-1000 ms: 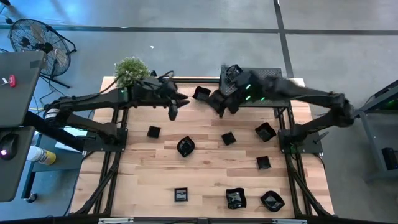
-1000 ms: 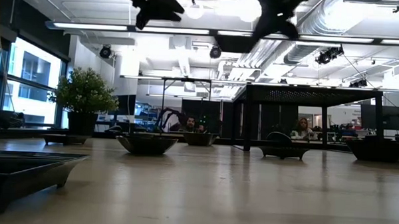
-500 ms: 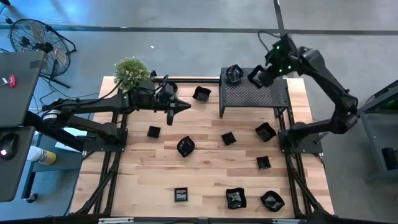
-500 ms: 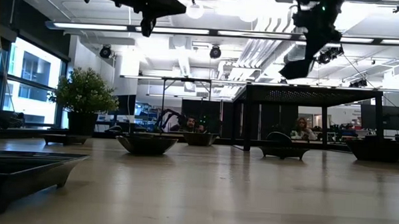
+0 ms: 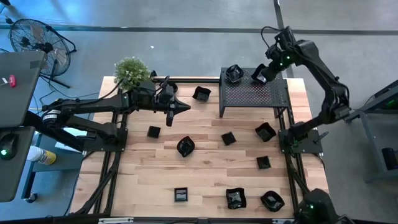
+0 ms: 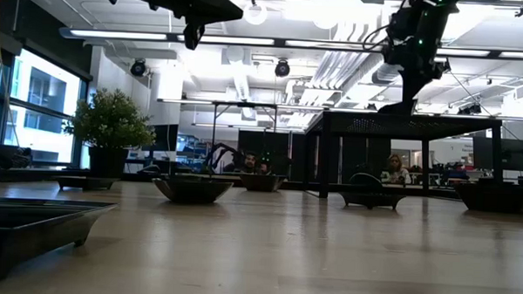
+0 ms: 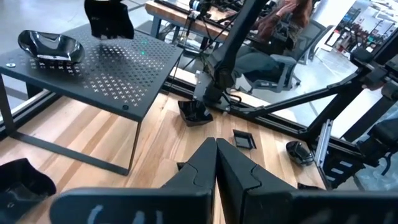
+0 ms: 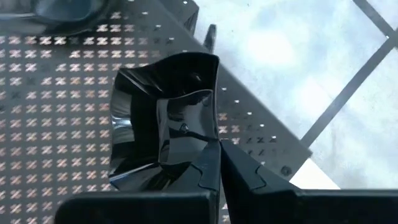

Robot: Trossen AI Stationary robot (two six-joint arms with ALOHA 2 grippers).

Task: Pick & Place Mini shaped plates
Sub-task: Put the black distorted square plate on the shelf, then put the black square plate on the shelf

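Nearest plate [image 6: 32, 226] cut by low view's edge, distant seated people [image 6: 398, 169] too small

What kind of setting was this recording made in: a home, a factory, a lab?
Most likely a robotics lab in an open-plan workspace: exposed ceiling ducts and strip lights, seated people at desks behind, and a floor fan beside the wooden table.

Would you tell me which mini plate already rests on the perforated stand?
The glossy black wavy-edged mini plate at the black perforated metal stand's far-left corner; one other is in the right gripper, and the rest lie on the table.
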